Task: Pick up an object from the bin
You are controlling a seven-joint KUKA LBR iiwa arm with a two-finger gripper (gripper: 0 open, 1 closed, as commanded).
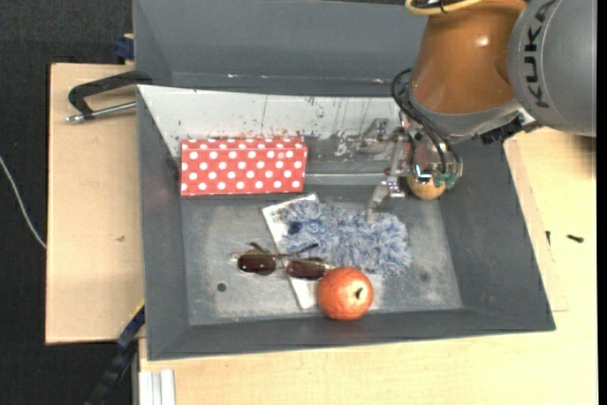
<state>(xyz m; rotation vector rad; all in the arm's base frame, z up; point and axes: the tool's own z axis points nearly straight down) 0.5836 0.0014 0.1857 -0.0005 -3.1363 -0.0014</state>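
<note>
sunglasses (pixel 280 265) left of apple (pixel 344 293); cloth (pixel 360 237) behind, perhaps touching

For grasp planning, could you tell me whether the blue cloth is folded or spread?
Spread: the blue cloth lies loose and rumpled on the bin floor, overlapping a white card.

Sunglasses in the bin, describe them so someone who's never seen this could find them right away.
Look in the grey bin, along its front edge, where a red apple sits. Just left of the apple in the view lie the sunglasses. They are the only dark, thin-framed thing, with two brownish lenses.
</note>
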